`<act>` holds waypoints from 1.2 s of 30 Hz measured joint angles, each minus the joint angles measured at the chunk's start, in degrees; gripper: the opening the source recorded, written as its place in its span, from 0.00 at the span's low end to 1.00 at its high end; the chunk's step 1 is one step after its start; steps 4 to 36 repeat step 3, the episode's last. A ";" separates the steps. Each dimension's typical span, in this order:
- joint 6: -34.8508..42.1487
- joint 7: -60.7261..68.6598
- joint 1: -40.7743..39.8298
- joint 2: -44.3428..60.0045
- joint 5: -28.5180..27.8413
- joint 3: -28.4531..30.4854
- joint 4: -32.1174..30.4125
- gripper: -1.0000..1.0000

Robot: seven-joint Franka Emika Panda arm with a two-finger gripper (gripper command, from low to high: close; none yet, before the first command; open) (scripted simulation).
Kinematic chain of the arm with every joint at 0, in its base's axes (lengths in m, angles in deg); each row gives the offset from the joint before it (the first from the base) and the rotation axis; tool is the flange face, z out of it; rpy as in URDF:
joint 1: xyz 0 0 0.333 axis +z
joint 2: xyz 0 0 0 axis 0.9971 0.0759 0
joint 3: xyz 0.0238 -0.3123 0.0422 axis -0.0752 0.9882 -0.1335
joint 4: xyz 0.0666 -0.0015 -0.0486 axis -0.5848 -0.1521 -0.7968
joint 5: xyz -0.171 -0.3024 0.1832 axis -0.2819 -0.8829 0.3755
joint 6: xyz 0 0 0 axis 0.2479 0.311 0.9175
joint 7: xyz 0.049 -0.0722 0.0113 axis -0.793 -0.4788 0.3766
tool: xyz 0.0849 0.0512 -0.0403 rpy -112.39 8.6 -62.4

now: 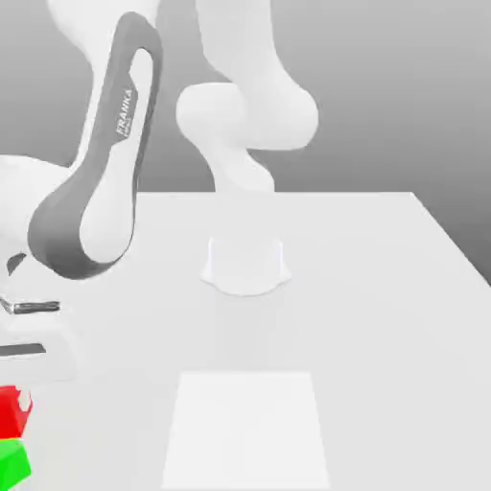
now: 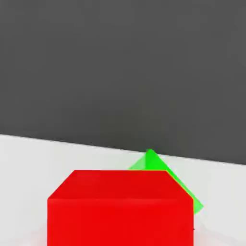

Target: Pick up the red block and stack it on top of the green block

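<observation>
The red block (image 1: 13, 412) is at the lower edge of the exterior view's left, directly over the green block (image 1: 13, 463); the two look to be touching or nearly so. My gripper (image 1: 27, 369) hangs right above the red block, its hand partly cut off by the picture's edge. In the hand view the red block (image 2: 117, 209) is very close and squarely aligned with the hand. The green block (image 2: 166, 180) peeks out from behind it, turned at an angle to it.
The white table (image 1: 384, 288) stretches to the exterior view's right. A slightly brighter rectangle (image 1: 247, 427) lies on it near the front. The arm's round base (image 1: 245, 264) stands at the middle back, and the arm's grey-sided link (image 1: 96, 192) leans over the left part.
</observation>
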 joint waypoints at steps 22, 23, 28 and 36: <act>0.00 0.00 0.00 0.00 0.00 0.00 0.00 1.00; 0.00 0.00 0.00 0.00 0.00 0.00 0.00 1.00; 0.00 0.00 0.00 0.00 0.00 0.00 0.00 1.00; 0.00 0.00 0.00 0.00 0.00 0.00 0.00 1.00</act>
